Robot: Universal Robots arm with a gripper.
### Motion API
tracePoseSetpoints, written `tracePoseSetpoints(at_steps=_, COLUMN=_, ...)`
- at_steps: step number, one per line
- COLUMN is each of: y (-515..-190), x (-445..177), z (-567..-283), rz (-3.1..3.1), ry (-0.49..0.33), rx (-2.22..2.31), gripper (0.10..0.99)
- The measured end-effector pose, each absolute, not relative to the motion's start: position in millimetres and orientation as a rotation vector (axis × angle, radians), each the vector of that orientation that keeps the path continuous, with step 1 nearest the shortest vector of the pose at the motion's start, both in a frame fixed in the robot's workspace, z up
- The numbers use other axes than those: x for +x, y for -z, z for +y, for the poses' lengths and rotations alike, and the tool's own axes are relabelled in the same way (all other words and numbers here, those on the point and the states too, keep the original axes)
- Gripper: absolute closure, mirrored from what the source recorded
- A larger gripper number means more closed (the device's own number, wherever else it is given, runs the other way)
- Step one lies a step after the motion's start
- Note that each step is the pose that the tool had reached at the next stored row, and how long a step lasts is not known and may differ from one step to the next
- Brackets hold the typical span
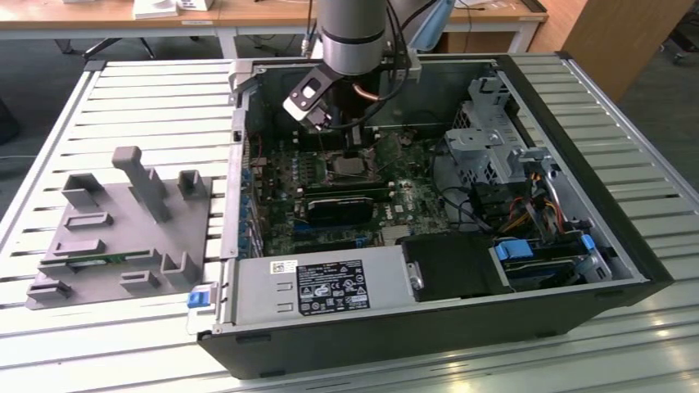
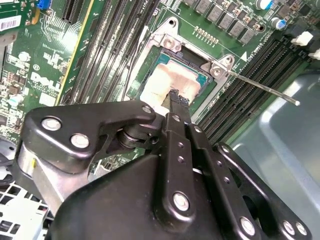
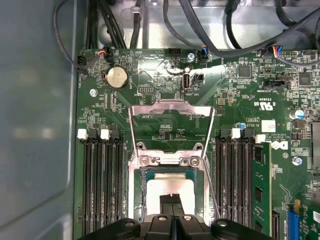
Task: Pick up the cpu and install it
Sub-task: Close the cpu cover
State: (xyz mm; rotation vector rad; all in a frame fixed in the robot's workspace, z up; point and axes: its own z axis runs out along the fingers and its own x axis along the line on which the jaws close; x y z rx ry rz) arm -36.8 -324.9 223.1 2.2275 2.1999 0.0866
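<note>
The cpu (image 1: 349, 169), a flat square chip with a silvery top plate, lies flat in the motherboard socket inside the open computer case (image 1: 437, 327). Both wrist views show the cpu (image 2: 161, 82) (image 3: 169, 183) seated in the socket frame. The socket's metal load plate (image 3: 171, 116) is flipped open, and its thin lever (image 2: 260, 88) sticks out to one side. My gripper (image 1: 352, 152) hangs straight down over the socket. Its two black fingertips (image 2: 175, 98) (image 3: 171, 201) are pressed together right over the chip's top plate. Whether they touch the plate I cannot tell.
Memory slots (image 3: 102, 180) flank the socket on both sides. A black finned block (image 1: 340, 209) lies just in front of it, a grey power supply box (image 1: 317, 286) nearer still. A drive cage (image 1: 492, 135) with cables fills the exterior view's right. A grey fixture (image 1: 120, 233) stands on the slatted table.
</note>
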Motion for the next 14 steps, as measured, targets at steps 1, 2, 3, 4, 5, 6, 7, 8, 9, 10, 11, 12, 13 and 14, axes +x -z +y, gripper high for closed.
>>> tracePoseSetpoints(at_steps=1, y=-224.5, x=-36.8, z=-324.9, rz=2.200, ry=-0.086, rx=2.228, gripper=0.980)
tracePoseSetpoints(at_steps=2, y=-225.6, x=-36.8, z=-324.9, rz=2.200, ry=-0.087, rx=2.227, gripper=0.980)
tracePoseSetpoints(at_steps=3, y=-226.6, x=-36.8, z=-324.9, rz=2.200, ry=-0.087, rx=2.227, gripper=0.980)
tracePoseSetpoints(at_steps=4, y=-227.5, x=-36.8, z=-324.9, rz=2.200, ry=-0.087, rx=2.227, gripper=0.980)
tracePoseSetpoints(at_steps=5, y=-228.6, x=-36.8, z=-324.9, rz=2.200, ry=-0.087, rx=2.227, gripper=0.980)
tracePoseSetpoints(at_steps=6, y=-229.6, x=-36.8, z=-324.9, rz=2.200, ry=-0.087, rx=2.228, gripper=0.980)
tracePoseSetpoints(at_steps=7, y=-230.3, x=-36.8, z=-324.9, rz=2.200, ry=-0.087, rx=2.227, gripper=0.980)
tracePoseSetpoints(at_steps=8, y=-231.2, x=-36.8, z=-324.9, rz=2.200, ry=-0.087, rx=2.227, gripper=0.980)
tracePoseSetpoints(at_steps=9, y=-231.9, x=-36.8, z=-324.9, rz=2.200, ry=-0.086, rx=2.227, gripper=0.980)
tracePoseSetpoints(at_steps=10, y=-232.6, x=-36.8, z=-324.8, rz=2.200, ry=-0.086, rx=2.227, gripper=0.980)
tracePoseSetpoints(at_steps=11, y=-233.4, x=-36.8, z=-324.8, rz=2.200, ry=-0.086, rx=2.227, gripper=0.980)
tracePoseSetpoints(at_steps=12, y=-234.4, x=-36.8, z=-324.9, rz=2.200, ry=-0.086, rx=2.227, gripper=0.980)
tracePoseSetpoints(at_steps=13, y=-235.0, x=-36.8, z=-324.9, rz=2.200, ry=-0.086, rx=2.227, gripper=0.980)
tracePoseSetpoints(at_steps=14, y=-235.8, x=-36.8, z=-324.8, rz=2.200, ry=-0.087, rx=2.227, gripper=0.980)
